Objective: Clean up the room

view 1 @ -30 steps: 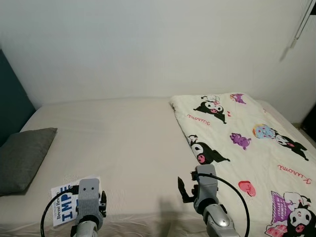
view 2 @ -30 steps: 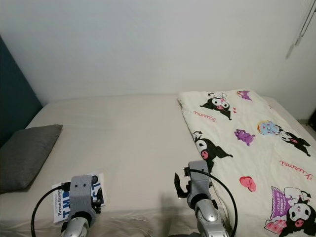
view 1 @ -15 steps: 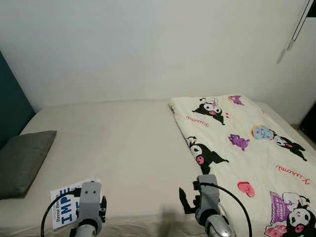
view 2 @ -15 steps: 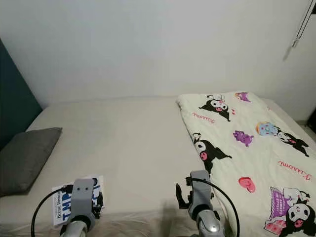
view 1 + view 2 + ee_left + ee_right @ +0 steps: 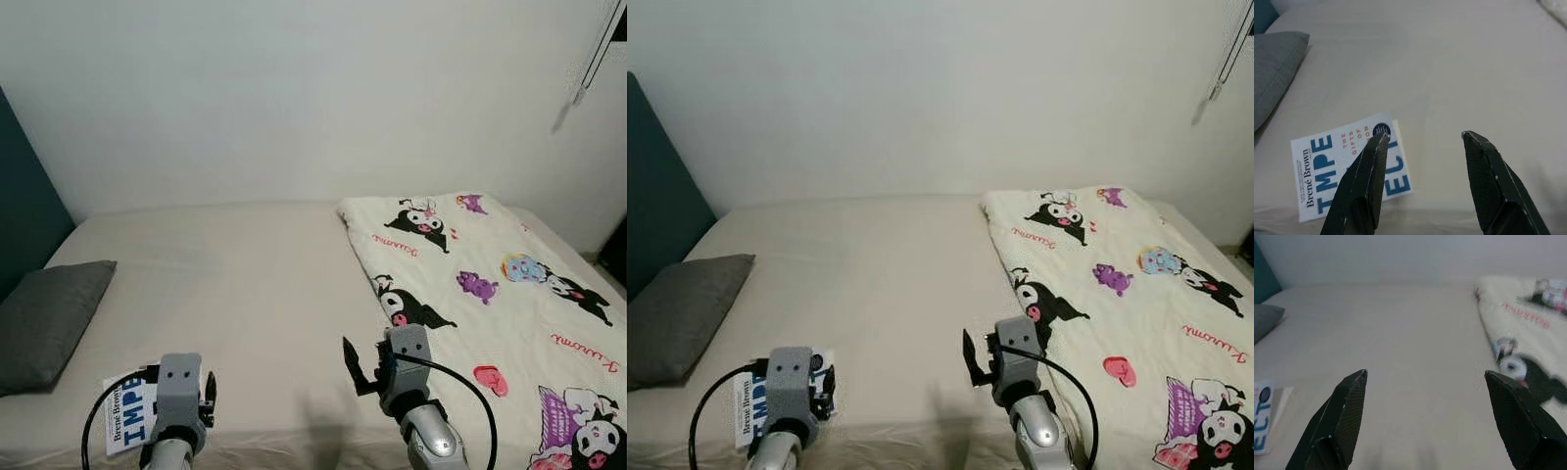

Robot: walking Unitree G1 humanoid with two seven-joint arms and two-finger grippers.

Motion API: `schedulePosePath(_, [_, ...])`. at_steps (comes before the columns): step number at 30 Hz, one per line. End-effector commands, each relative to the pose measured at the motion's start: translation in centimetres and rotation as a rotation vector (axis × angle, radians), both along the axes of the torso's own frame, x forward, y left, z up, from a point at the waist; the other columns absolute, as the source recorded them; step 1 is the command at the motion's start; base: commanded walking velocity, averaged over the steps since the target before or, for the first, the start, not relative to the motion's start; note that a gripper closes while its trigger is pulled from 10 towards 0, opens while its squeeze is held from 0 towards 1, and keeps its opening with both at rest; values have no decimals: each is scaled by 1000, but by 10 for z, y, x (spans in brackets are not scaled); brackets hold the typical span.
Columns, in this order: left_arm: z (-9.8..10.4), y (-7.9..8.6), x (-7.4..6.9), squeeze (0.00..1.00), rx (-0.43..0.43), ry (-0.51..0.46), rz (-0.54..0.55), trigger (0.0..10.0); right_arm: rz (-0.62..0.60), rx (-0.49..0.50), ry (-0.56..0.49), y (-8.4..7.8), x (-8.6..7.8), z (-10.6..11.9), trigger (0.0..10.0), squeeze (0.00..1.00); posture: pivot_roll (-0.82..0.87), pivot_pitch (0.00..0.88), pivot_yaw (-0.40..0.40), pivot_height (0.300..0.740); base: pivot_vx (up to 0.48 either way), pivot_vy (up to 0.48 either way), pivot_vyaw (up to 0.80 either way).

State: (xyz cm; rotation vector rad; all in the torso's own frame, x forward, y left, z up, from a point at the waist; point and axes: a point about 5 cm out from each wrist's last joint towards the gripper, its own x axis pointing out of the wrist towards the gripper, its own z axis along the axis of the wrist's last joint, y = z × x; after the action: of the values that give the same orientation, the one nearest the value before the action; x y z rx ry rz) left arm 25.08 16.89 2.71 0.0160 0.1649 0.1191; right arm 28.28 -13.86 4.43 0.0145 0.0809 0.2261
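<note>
White-covered and half hidden behind our left gripper (image 5: 1422,139), one book (image 5: 1347,166) lies flat near the bed's (image 5: 245,284) front edge, its title partly blocked. We hold both grippers spread, gripping nothing; the right gripper (image 5: 1425,377) hovers beside one cartoon blanket (image 5: 490,294). One grey pillow (image 5: 44,323) is cut off.

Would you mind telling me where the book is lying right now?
The book lies flat on the bed at its near left edge, just under the left gripper, with the grey pillow to its left.
</note>
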Motion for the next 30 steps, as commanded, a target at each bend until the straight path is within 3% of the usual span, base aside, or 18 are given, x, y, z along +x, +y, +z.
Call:
schedulePosePath(1, [-4, 2, -3, 0, 2, 15, 18, 10000, -31, 29, 101, -3, -4, -15, 10000, 0, 19, 42, -2, 740, 0, 0, 0])
schedulePosePath(4, [-10, 2, -4, 0, -3, 49, 12, 10000, -138, -9, 197, -15, -6, -30, 10000, 0, 17, 31, -6, 740, 0, 0, 0])
schedulePosePath(8, [-11, 1, -4, 0, -8, 60, 1, 10000, -181, -3, 206, -20, -7, -32, 10000, 0, 20, 28, -6, 740, 0, 0, 0])
schedulePosePath(30, [-11, -5, -1, 0, 42, 100, -55, 10000, -72, -27, 164, -8, 1, -21, 10000, 0, 9, 77, 1, 740, 0, 0, 0])
